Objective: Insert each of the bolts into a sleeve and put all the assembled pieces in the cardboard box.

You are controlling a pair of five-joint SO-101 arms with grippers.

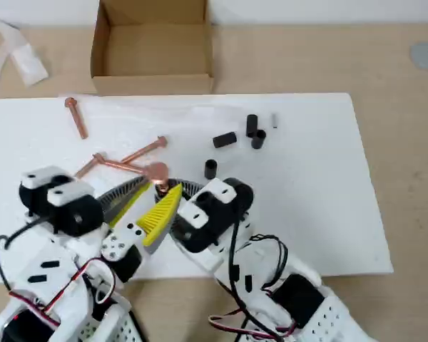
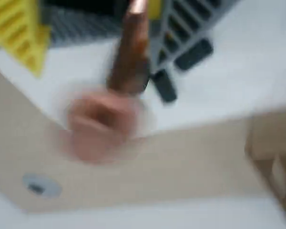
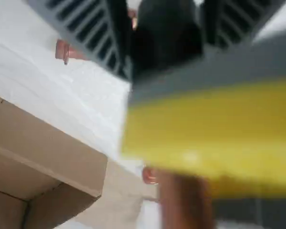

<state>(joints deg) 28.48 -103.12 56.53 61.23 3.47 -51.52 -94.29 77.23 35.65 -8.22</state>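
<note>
Left hand [image 1: 162, 189] grips bolt [image 1: 157, 172] (right hand [image 1: 187, 188], sleeve [image 3: 167, 36]).

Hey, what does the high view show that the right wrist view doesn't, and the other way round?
The high view adds four loose sleeves and a grey disc. The right wrist view adds a sleeve clamped in the right gripper. Both share the box, loose bolts, and the left gripper holding a bolt.
</note>
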